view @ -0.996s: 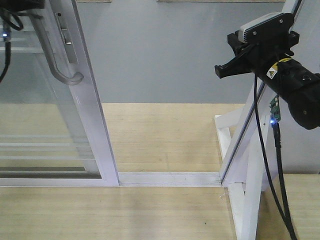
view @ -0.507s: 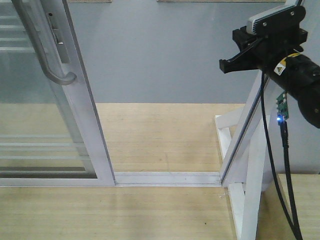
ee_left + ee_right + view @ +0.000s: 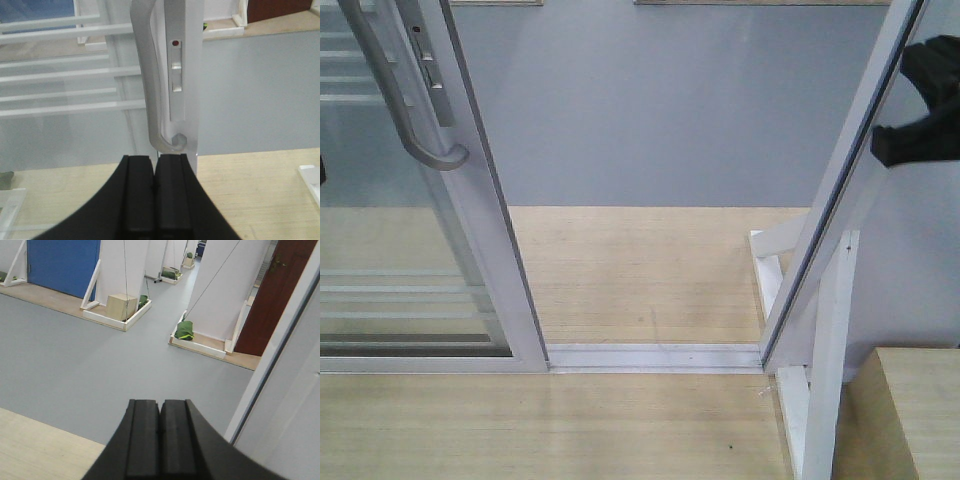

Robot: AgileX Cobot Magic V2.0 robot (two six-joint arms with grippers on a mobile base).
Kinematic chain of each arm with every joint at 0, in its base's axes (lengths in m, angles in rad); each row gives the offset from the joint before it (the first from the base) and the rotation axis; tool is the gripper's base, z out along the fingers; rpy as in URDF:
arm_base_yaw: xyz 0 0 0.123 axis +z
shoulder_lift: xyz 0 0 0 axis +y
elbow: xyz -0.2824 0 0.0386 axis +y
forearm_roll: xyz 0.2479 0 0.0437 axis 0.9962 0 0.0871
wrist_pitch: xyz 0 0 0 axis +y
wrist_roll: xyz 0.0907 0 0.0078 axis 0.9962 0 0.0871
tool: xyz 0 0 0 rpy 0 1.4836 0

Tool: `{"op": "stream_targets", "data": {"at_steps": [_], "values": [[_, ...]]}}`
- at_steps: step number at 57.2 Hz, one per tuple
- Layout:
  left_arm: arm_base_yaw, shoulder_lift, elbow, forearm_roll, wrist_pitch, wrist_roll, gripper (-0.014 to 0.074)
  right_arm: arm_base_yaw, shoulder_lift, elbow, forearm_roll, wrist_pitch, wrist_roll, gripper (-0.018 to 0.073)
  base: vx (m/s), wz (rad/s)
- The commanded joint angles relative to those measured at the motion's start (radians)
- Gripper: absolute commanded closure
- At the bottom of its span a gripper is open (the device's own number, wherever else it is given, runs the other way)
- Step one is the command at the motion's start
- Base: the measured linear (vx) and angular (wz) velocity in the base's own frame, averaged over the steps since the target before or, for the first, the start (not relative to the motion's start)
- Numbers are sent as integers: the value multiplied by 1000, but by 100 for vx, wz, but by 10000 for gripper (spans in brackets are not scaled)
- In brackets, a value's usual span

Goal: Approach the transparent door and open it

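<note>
Door: the tall clear-glass transparent door in a glossy white metal frame point(image 3: 470, 190) stands at the left of the front view, its handle stile leaning toward the middle of the opening; thin white horizontal bars point(image 3: 65, 75) cross the glass.
Handle: a curved grey metal pull handle point(image 3: 405, 110) sits on that stile; in the left wrist view its lower hooked end point(image 3: 172, 142) lies just above the hand's tips, beside a long white lock plate with a small red dot point(image 3: 176, 80).
Left hand: the black left hand point(image 3: 154, 192) has its two pads pressed together with nothing between them, just below the handle and not gripping it.
Right hand: the black right hand point(image 3: 160, 440) is also closed on nothing, pointing over grey floor; only a black piece of that arm point(image 3: 920, 110) shows at the right edge of the front view.
Opening: a white floor track point(image 3: 655, 357) runs from the door's foot to a slanted white fixed frame post point(image 3: 840, 190); pale wood flooring point(image 3: 640, 270) and grey floor beyond lie in the gap.
Around: a white braced stand point(image 3: 820, 370) at the right post; further off, white partition panels, a tan box point(image 3: 121, 306), a green bag point(image 3: 185, 330), a blue door point(image 3: 62, 265) and a dark red-brown door point(image 3: 270, 300).
Change: compared with half a second ago, the right arm and its camera have mostly left the front view, and the door stile sits slightly further left.
</note>
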Motion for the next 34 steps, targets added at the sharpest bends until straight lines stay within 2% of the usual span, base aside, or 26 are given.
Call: {"op": "stream_targets", "data": {"at_steps": [1, 9, 23, 34], "values": [[-6, -110, 59, -39, -97, -7, 596, -4, -113, 58, 4, -55, 8, 565, 0, 0], [-14, -262, 175, -76, -47, -6, 596, -4, -320, 196, 26, -17, 15, 565, 0, 0], [-87, -467, 281, -90, 74, -6, 596, -4, -576, 359, 50, 102, 6, 565, 0, 0], [-112, -512, 290, -109, 82, 0, 596, -4, -615, 421, 32, 8, 0, 565, 0, 0]]}}
